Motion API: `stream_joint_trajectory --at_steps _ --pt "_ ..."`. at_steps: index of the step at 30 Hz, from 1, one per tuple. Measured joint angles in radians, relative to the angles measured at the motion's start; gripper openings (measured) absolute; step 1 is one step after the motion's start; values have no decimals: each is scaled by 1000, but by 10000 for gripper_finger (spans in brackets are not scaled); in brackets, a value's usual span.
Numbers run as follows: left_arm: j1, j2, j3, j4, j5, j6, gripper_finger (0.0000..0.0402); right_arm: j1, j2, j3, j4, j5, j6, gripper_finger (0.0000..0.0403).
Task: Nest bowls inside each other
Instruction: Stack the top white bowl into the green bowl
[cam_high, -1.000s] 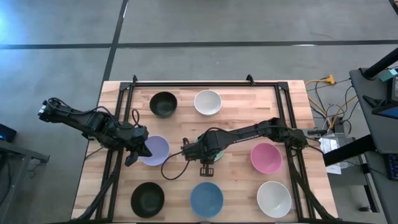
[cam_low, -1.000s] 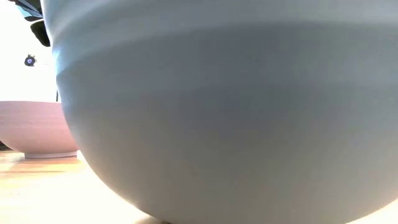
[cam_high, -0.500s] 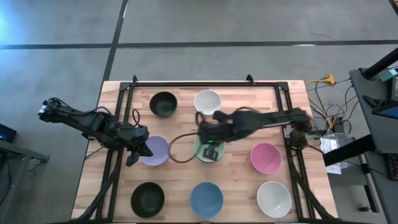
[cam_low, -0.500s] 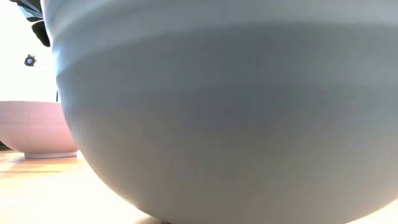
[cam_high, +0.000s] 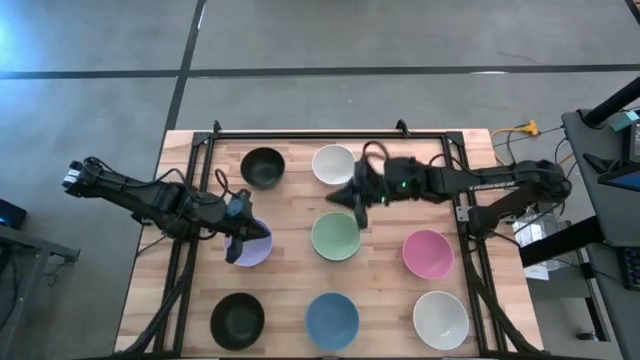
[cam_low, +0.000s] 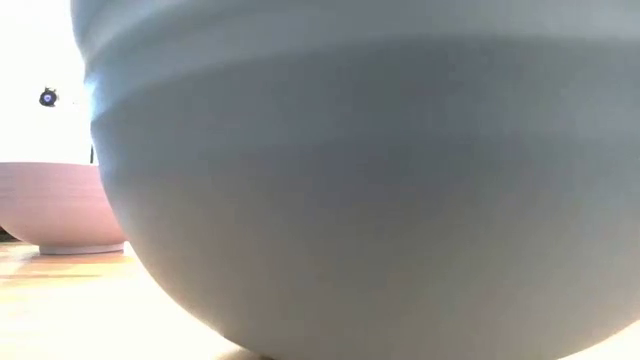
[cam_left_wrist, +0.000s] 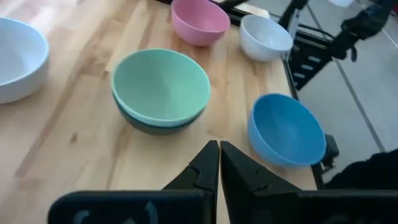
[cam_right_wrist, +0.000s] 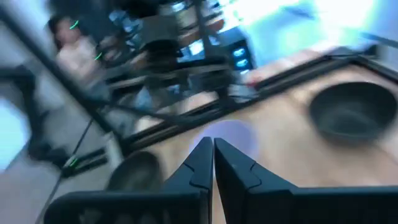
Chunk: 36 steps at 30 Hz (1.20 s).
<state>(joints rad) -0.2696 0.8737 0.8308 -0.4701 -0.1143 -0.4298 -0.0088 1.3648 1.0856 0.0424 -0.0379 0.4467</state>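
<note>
Green bowl (cam_high: 335, 235) sits mid-bench, nested in a dark bowl (cam_left_wrist: 158, 126); lavender (cam_high: 252, 246), pink (cam_high: 427, 253), blue (cam_high: 332, 320), two white and two black bowls lie singly around it. Left end effector (cam_high: 237, 240) pinched closed, empty, over the lavender bowl. Right end effector (cam_high: 358, 203) closed, empty, between the far white bowl (cam_high: 333, 163) and green bowl.

High view, table (cam_high: 290, 200), bowls in three rows, all apart but the centre two
Top row: top-left bowl (cam_high: 262, 167), top-middle bowl (cam_high: 334, 164)
Middle row: middle-left bowl (cam_high: 254, 246), centre bowl (cam_high: 335, 236) nested in under bowl (cam_left_wrist: 158, 127), middle-right bowl (cam_high: 427, 253)
Bottom row: bottom-left bowl (cam_high: 237, 319), bottom-middle bowl (cam_high: 332, 320), bottom-right bowl (cam_high: 440, 319)
Left gripper (cam_high: 238, 237) over middle-left bowl
Right gripper (cam_high: 358, 196) between top-middle bowl and centre bowl
</note>
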Motion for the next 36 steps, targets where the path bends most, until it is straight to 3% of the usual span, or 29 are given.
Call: stream_joint_trajectory --at_steps 5,9,13,18,26,31,36 --pt "41 -4 14 15 -2 -8 0 -189 -59 -151 -28 -38 0 9" --pt "74 -17 20 53 -53 -8 0 -344 -42 -158 -156 -211 -73 9" --pt "126 -20 21 105 -130 -4 0 -423 22 -101 -287 -300 -262 21" --pt "214 -17 21 171 -138 -6 0 -448 137 25 -448 -362 -561 67" --pt "283 -6 21 245 -138 -9 0 -448 376 269 -767 -324 -941 140" --pt "283 -9 21 254 -134 -44 0 -448 503 384 -818 -222 -1031 152" --pt "284 -8 21 252 -134 -62 0 -448 587 471 -850 -215 -1068 152"
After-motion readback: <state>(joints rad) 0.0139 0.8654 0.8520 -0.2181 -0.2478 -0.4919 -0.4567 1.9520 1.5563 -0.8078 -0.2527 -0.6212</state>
